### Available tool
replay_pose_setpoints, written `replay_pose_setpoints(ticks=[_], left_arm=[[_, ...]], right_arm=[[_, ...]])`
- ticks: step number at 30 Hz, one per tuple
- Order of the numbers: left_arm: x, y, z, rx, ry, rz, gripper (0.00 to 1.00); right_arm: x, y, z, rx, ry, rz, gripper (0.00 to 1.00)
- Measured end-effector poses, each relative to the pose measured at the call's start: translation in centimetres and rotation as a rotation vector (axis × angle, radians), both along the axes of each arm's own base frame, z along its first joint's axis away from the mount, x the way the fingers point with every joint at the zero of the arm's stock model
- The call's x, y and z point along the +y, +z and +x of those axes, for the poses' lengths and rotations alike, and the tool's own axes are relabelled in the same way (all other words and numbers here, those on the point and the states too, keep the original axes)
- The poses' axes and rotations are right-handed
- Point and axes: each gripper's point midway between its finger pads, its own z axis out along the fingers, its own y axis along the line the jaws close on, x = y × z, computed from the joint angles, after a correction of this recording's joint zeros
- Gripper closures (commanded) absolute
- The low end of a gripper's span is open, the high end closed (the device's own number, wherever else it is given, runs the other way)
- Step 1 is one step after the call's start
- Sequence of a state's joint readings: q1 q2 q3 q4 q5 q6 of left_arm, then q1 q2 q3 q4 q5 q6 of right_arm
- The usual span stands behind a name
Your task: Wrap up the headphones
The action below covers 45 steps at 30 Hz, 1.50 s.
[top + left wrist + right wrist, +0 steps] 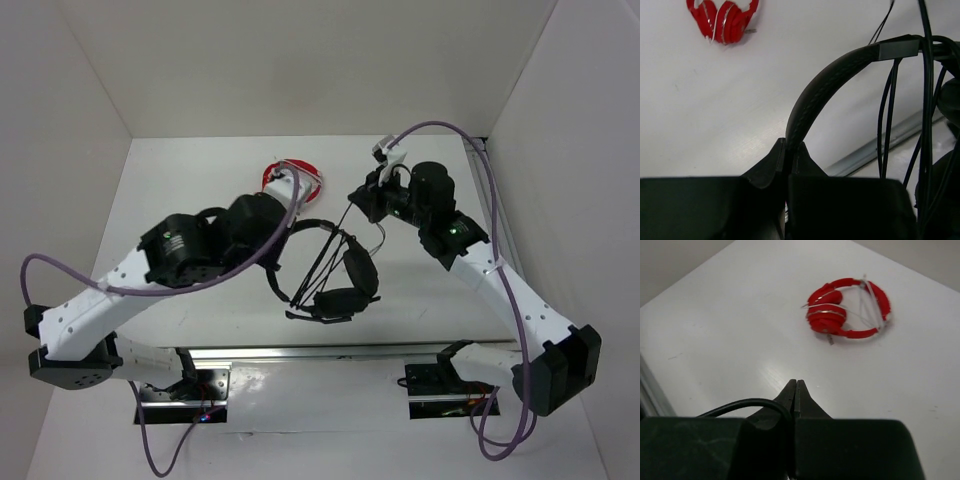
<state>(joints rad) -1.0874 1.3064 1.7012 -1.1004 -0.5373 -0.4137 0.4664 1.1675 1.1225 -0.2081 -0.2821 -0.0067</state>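
Observation:
The black headphones hang above the middle of the table, earcups low, with the thin black cable strung across them several times. My left gripper is shut on the padded headband, which rises from between its fingertips in the left wrist view, where the gripper grips it edge-on. Cable strands hang over the band. My right gripper is up and to the right of the headset, shut on the cable, which curves into its closed jaws.
Red headphones lie on the table behind the black set, also in the left wrist view and the right wrist view. A metal rail runs along the near table edge. White walls enclose the table on three sides.

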Motion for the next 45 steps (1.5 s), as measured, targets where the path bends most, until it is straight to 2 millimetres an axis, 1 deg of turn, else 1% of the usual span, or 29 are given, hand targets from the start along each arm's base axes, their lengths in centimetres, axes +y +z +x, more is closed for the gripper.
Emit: replay_pose_setpoints(ticks=[1,3,5,7,10,11,13,15,17,18,20,21,23,25,26,28,30,33,41,45], left_arm=[[0.0,1.2,-0.3,-0.002,-0.016,-0.025,1.0],[-0.2,4.6,-0.9,-0.026,-0.059,-0.112,1.0],[-0.2,7.5,-1.3,-0.059,-0.077,-0.199,1.0],[0.1,9.1,-1.9,-0.07,-0.099,-0.252,1.0],[0.4,9.6,-2.4,-0.069,-0.107,-0.279,1.0],[0.3,9.7,-2.4,-0.068,-0.105,-0.287,1.0],[0.3,9.7,-2.4,-0.061,-0.095,-0.3,1.0],[0.6,9.1,-2.3,-0.048,-0.078,-0.282,1.0],[1.1,8.4,-2.4,-0.03,-0.055,-0.262,1.0],[1.3,8.2,-2.4,-0.025,-0.042,-0.256,1.0],[2.1,8.0,-2.3,-0.022,0.004,-0.254,1.0],[2.4,8.0,-2.3,-0.024,0.021,-0.257,1.0],[3.2,8.2,-2.3,-0.031,0.057,-0.268,1.0],[3.3,9.1,-2.4,-0.045,0.071,-0.326,1.0],[3.3,9.8,-2.4,-0.054,0.076,-0.363,1.0],[3.5,10.7,-2.7,-0.066,0.079,-0.411,1.0],[3.9,10.9,-2.9,-0.069,0.081,-0.421,1.0],[3.8,11.1,-2.9,-0.069,0.084,-0.435,1.0],[3.7,11.1,-2.7,-0.069,0.095,-0.448,1.0],[3.8,11.1,-2.7,-0.072,0.1,-0.447,1.0]], right_arm=[[0.6,-0.3,-0.3,-0.001,0.035,0.028,0.99],[2.2,-1.5,-1.1,0.015,0.119,0.097,0.98],[3.8,-2.7,-2.3,0.037,0.203,0.169,0.96],[5.6,-2.9,-3.3,0.046,0.287,0.248,0.93],[9.4,-1.9,-4.8,0.038,0.434,0.361,0.92],[10.6,-1.9,-5.3,0.041,0.473,0.385,0.92],[13.3,-2.5,-6.6,0.054,0.542,0.414,0.92],[16.2,-3.4,-8.5,0.078,0.614,0.428,0.92],[18.2,-4.0,-9.9,0.092,0.666,0.444,0.9],[18.7,-4.1,-10.1,0.092,0.678,0.457,0.9],[19.2,-4.6,-9.7,0.098,0.674,0.478,0.87],[19.4,-4.8,-9.5,0.101,0.671,0.492,0.83],[19.7,-5.3,-9.1,0.11,0.663,0.509,0.79],[20.1,-6.8,-9.0,0.152,0.657,0.505,0.74],[20.4,-8.0,-9.1,0.181,0.65,0.498,0.71],[20.9,-9.9,-9.8,0.234,0.647,0.481,0.71],[21.4,-10.8,-10.5,0.259,0.657,0.474,0.71],[21.8,-11.0,-11.1,0.268,0.662,0.473,0.71],[21.7,-11.1,-10.4,0.261,0.633,0.472,0.71],[21.4,-11.8,-10.6,0.273,0.627,0.463,0.7]])
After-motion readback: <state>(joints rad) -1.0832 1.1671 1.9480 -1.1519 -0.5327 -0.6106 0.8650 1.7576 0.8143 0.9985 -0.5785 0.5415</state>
